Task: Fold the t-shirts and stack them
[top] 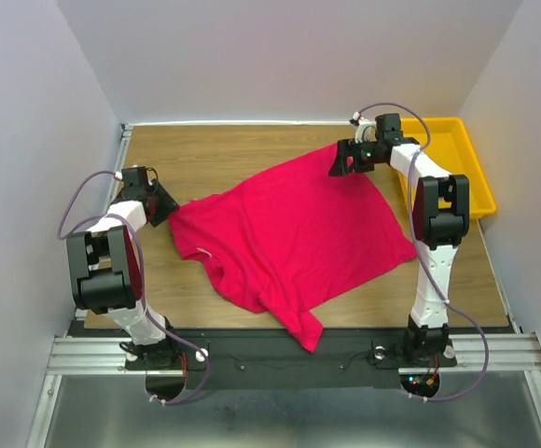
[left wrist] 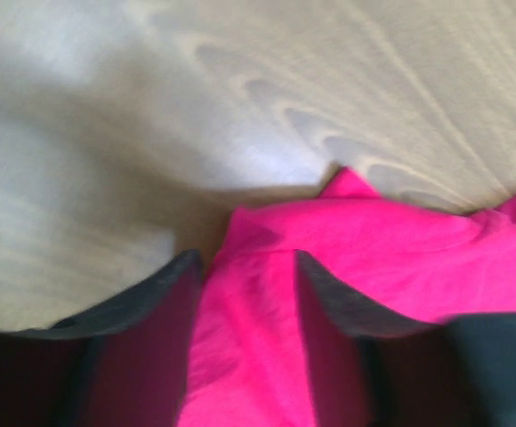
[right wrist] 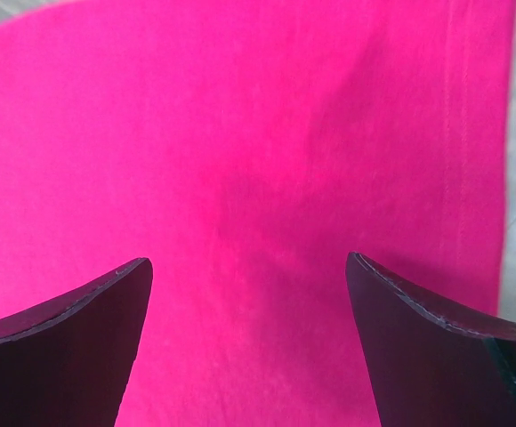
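One crimson-pink t-shirt [top: 294,233] lies spread and rumpled across the middle of the wooden table. My left gripper [top: 164,209] is at the shirt's left corner. In the left wrist view its fingers [left wrist: 245,262] stand close together with a bunched fold of the shirt [left wrist: 374,249] filling the gap. My right gripper [top: 339,161] is at the shirt's far right corner. In the right wrist view it [right wrist: 249,267] is wide open just above flat cloth [right wrist: 240,133], with the hem stitching at the right.
A yellow plastic tray [top: 464,177] stands at the back right beside the right arm. Bare wooden tabletop [top: 215,154] shows behind and left of the shirt. A part of the shirt hangs over the near table edge [top: 308,336]. Walls enclose the table.
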Controlling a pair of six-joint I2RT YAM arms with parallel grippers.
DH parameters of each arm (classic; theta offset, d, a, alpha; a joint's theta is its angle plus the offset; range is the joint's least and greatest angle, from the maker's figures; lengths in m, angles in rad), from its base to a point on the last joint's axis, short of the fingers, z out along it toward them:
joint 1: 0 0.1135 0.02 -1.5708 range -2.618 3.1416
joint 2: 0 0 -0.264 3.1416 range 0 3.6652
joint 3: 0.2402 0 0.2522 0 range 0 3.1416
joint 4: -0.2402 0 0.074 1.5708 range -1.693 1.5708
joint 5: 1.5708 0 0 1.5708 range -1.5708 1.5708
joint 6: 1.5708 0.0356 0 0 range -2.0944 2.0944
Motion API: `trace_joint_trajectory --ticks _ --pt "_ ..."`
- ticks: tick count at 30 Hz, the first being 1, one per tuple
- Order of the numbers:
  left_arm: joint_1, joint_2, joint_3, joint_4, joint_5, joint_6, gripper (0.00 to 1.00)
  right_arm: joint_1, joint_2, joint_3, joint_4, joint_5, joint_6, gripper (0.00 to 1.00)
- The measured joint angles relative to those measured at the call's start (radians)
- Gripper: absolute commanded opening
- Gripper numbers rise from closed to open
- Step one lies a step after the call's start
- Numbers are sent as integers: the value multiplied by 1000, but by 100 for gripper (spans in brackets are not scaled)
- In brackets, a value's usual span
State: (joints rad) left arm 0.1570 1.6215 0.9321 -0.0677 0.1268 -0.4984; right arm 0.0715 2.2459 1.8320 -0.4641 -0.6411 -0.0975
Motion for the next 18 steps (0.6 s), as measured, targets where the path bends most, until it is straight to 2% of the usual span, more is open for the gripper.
trace_joint_trajectory --ticks 1,3,9,18 --pt "0 6 10 5 11 6 28 0 -4 -16 0 2 -2 95" --pt "-6 14 29 21 37 27 0 0 -14 -46 -1 4 -7 95" --pt "-54 -3 34 42 101 88 0 0 -74 -114 -5 8 -20 96" --pt "-261 -247 -5 61 219 168 0 0 -198 -168 -2 29 -46 96"
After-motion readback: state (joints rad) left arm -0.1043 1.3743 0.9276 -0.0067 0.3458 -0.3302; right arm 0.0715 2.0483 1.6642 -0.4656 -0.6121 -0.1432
